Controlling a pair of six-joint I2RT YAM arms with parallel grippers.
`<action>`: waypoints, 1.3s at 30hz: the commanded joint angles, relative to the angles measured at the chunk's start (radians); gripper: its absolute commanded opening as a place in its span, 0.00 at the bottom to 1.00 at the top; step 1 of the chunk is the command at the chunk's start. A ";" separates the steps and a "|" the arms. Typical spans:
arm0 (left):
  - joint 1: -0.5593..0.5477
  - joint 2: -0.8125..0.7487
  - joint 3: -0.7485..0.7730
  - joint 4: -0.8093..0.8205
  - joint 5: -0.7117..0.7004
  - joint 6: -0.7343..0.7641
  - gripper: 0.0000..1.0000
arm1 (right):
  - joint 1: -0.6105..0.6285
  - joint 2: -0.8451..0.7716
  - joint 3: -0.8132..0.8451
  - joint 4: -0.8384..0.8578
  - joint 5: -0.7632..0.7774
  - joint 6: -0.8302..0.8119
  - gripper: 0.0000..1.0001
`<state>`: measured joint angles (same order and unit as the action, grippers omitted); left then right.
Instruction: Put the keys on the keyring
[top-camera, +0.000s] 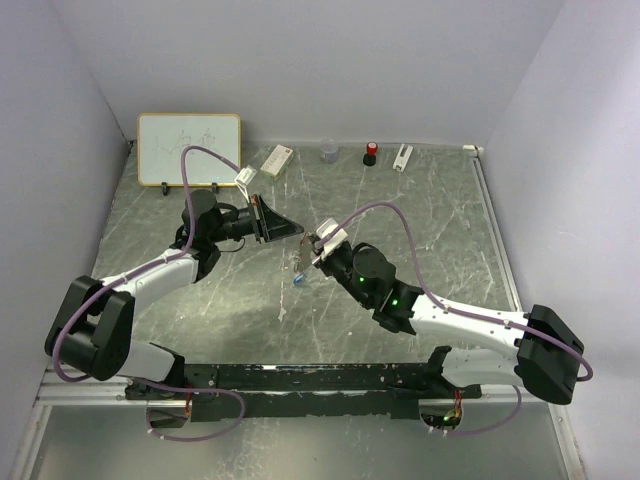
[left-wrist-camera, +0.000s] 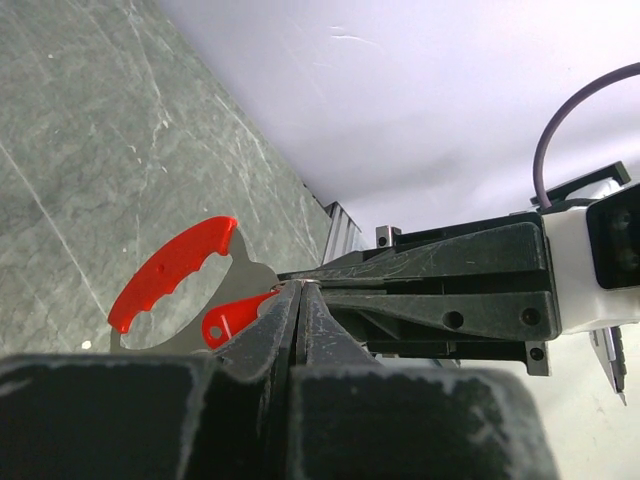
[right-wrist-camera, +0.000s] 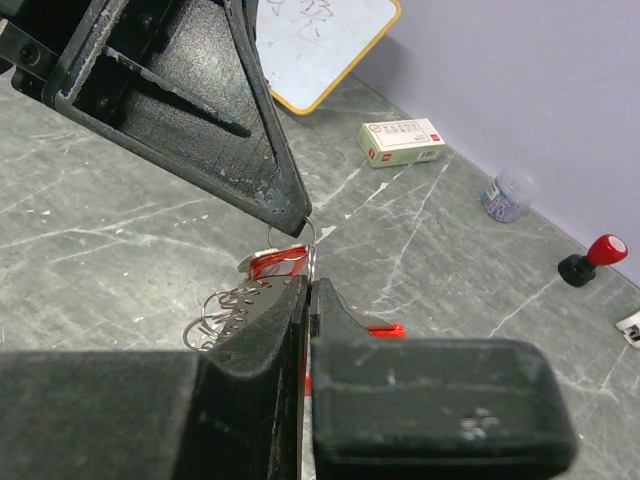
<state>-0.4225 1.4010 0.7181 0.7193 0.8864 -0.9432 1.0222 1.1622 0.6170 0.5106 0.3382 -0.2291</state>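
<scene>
The keyring (top-camera: 300, 268) hangs high above the middle of the grey marbled table (top-camera: 430, 210), caught between the two gripper tips where they meet. From the right wrist, its thin wire ring (right-wrist-camera: 311, 252) runs from one tip to the other, and a cluster of chain loops (right-wrist-camera: 214, 312) dangles at 8 o'clock of it. The red fob (left-wrist-camera: 170, 270), ridged like a grip, shows at 9 o'clock of the left fingertips in the left wrist view. The red key (left-wrist-camera: 235, 316) is tucked against it at 5 o'clock. From the overhead camera the blue key (top-camera: 299, 284) hangs at 6 o'clock under the cluster, clear of the table as far as I can tell.

The left gripper (left-wrist-camera: 301, 292) reaches in from 9 o'clock. Its fingers are pressed fully together and pinch the top of the wire ring. The right gripper (right-wrist-camera: 309, 288) comes in from 4 o'clock, also clamped tight, with the ring running into its tip. A sliver of red shows in the seam between its fingers, and I cannot tell which red piece that is.

Along the back wall, seen from the keyring:
- a whiteboard (top-camera: 189, 150) at 11 o'clock
- a white box with a red label (top-camera: 276, 160) at 12 o'clock
- a small clear jar (top-camera: 329, 153) just past 12 o'clock
- a red-topped stamp (top-camera: 370, 153) at 1 o'clock
</scene>
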 joint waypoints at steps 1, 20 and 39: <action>-0.004 0.007 -0.012 0.093 0.017 -0.047 0.07 | 0.004 0.004 0.018 0.043 0.009 -0.003 0.00; -0.005 0.003 0.009 0.109 0.048 -0.037 0.07 | 0.003 0.051 0.098 -0.049 0.015 -0.001 0.00; -0.007 -0.051 0.040 0.007 0.054 0.034 0.07 | 0.003 0.078 0.127 -0.049 0.011 -0.005 0.00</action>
<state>-0.4202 1.3804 0.7136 0.7277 0.8944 -0.9230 1.0222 1.2396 0.7109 0.4400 0.3634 -0.2291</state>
